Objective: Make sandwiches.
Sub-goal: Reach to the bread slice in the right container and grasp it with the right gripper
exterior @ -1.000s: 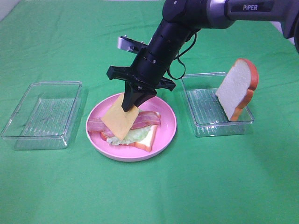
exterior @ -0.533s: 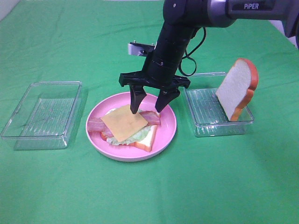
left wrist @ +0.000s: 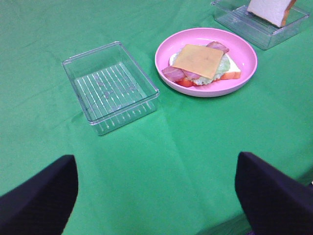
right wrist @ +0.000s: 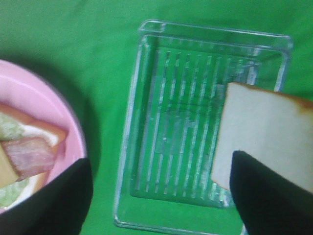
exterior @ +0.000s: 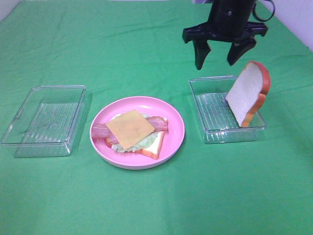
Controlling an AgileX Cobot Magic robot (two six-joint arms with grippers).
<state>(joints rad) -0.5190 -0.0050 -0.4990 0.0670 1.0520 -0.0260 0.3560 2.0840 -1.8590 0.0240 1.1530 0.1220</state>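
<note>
Exterior high view, green cloth [exterior: 146,205] covering table, both arms' jaws spread, empty.

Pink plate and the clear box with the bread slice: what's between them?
Only bare green cloth separates the pink plate from the clear box, seen in the high view.

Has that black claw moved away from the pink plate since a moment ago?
Yes. The right gripper has lifted off the pink plate and swung toward the clear tray holding the bread slice, leaving the cheese slice flat on the sandwich.
</note>
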